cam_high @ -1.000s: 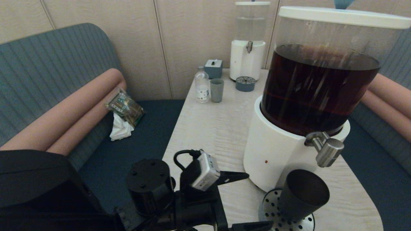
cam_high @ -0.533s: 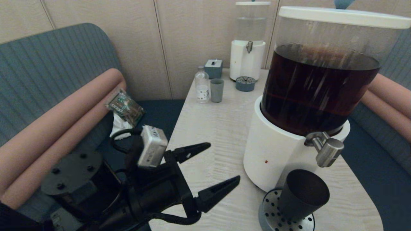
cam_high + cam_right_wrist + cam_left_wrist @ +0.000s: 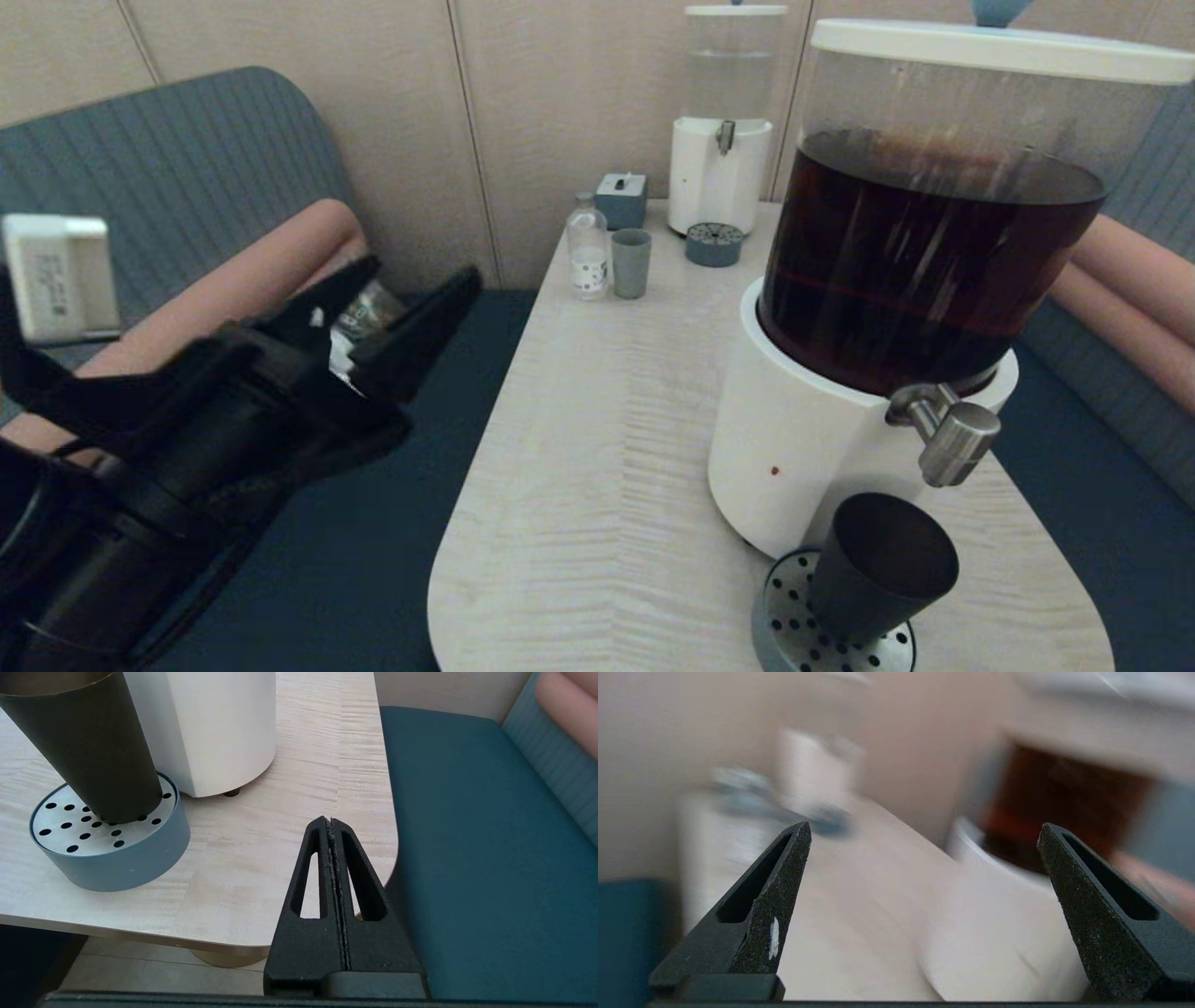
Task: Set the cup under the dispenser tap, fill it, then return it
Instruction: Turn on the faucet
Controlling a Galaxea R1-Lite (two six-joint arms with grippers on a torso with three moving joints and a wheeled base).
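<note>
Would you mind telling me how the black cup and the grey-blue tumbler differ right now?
The black cup is dark and matte; the grey-blue tumbler is pale.
The black cup stands on the perforated drip tray below the dispenser tap; the grey-blue tumbler stands on the bare table, beside a small clear bottle.
Both are upright, handleless and ungripped.

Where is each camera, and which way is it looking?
Head view: from the robot's head, down at the table; shows the open left gripper.
Left wrist view: behind the left gripper, facing the dark dispenser.
Right wrist view: behind the shut right gripper, by the table's edge.
Head and right wrist views share the black cup on the drip tray.
</note>
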